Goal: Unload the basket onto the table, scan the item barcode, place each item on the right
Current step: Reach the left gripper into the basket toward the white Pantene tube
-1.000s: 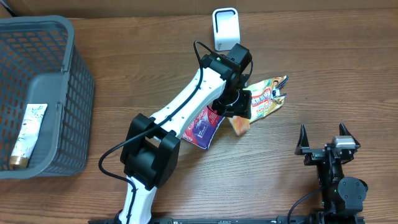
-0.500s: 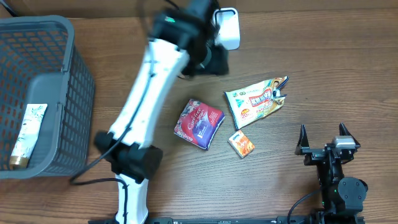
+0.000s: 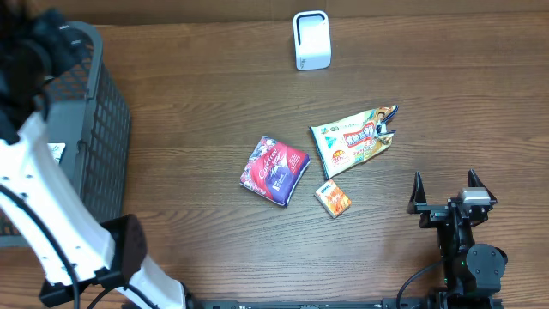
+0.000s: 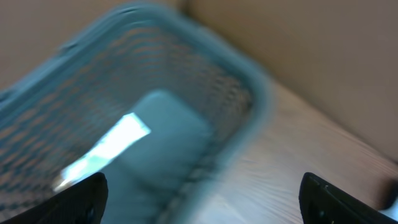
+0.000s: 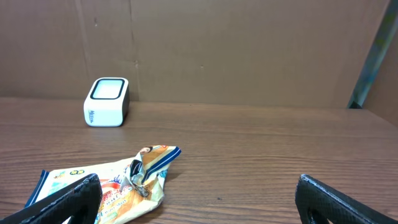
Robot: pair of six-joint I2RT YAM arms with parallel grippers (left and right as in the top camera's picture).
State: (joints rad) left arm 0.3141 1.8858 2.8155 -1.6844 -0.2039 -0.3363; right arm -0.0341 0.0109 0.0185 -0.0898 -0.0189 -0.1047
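L claw [image 4: 205, 208] over basket [image 3: 111, 129], fingers wide apart, nothing btwn. R claw [image 3: 444, 184] spread too, empty. Orange packet [image 3: 332, 198], snack bag [image 3: 352, 137], red pouch [image 3: 274, 170] mid-table. Snack bag nearest R claw, fwd-left of it. Scanner [image 3: 310, 40] at far edge.

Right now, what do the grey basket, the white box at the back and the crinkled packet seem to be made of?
Basket: likely moulded plastic, matte grey, given its open lattice walls. White box: probably hard plastic, smooth and slightly glossy, with rounded corners. Crinkled packet: thin printed film or foil, shiny and creased.
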